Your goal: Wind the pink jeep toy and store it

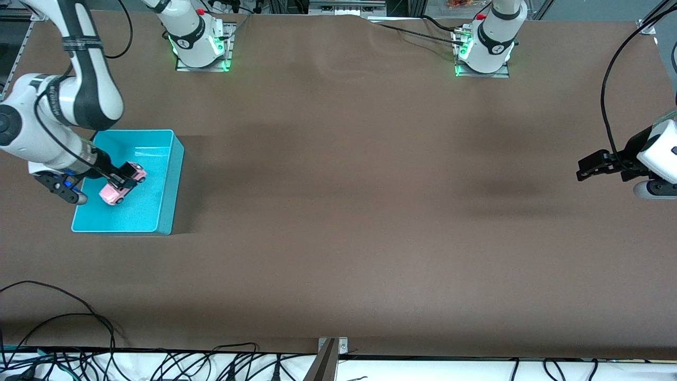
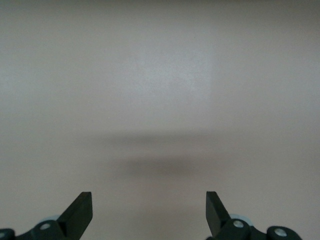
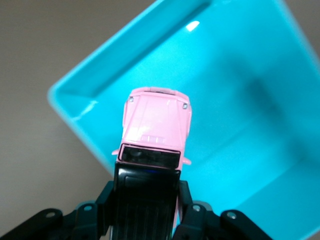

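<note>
Right gripper (image 1: 122, 182) is clamping the pink jeep toy (image 1: 121, 186) by its black roof section, jaws drawn tight on either flank, at the left of the front frame. The jeep is hanging roughly level over the inside of the cyan bin (image 1: 168, 159); whether its wheels are touching the bin floor cannot be told from here. In the right wrist view the pink bonnet (image 3: 156, 120) is pointing toward one corner of the bin.

Left gripper (image 1: 600, 165) is waiting at the right edge of the front frame, over bare tabletop (image 1: 349, 211), fingers (image 2: 80, 212) spread fully apart and holding nothing.

Risks, as judged:
- If the jeep is wound, releasing it on the smooth bin floor could send it running into a wall, or tipping over.
- Letting go from a height could make it bounce or land on its side.
- If the gripper goes low inside the bin, a sideways pull-out could catch the rim and drag the light bin.

Materials and shapes:
- Jeep: hard glossy plastic, boxy, flat bonnet, ribbed black roof.
- Bin: rectangular, thin-walled, glossy cyan plastic, sloped sides, rounded corners, catching glare.
- Tabletop: matte brown sheet, faintly rippled toward the top of the frame.
</note>
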`<state>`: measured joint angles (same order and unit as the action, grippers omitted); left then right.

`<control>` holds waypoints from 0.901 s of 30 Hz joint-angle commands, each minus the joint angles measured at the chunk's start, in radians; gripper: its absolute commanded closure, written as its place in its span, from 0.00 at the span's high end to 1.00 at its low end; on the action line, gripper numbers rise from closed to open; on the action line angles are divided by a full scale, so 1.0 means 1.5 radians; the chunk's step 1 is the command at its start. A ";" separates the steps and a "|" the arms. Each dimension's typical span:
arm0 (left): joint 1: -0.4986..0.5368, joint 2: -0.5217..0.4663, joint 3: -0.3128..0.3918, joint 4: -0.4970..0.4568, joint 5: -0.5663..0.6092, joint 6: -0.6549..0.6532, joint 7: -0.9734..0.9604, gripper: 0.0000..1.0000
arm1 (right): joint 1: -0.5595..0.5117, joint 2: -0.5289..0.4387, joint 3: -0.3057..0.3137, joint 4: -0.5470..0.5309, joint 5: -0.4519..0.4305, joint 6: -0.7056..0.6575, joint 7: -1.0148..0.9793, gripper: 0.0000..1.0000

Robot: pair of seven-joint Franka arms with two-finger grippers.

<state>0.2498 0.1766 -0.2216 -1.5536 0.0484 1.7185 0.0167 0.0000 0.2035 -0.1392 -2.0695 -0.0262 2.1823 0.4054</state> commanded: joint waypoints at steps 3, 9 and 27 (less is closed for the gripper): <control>0.001 -0.009 -0.001 -0.007 -0.010 -0.004 0.007 1.00 | -0.011 -0.014 -0.038 -0.067 -0.054 0.016 -0.110 0.00; 0.001 -0.009 -0.002 -0.007 -0.010 -0.004 0.006 1.00 | -0.024 -0.012 -0.048 -0.153 -0.066 0.109 -0.119 0.00; 0.001 -0.008 -0.003 -0.007 -0.010 -0.004 0.006 1.00 | -0.040 0.021 -0.065 -0.197 -0.068 0.175 -0.120 0.10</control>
<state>0.2497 0.1766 -0.2228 -1.5536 0.0484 1.7185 0.0167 -0.0408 0.2376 -0.2287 -2.3554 -0.1035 2.4234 0.2362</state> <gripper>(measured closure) 0.000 0.463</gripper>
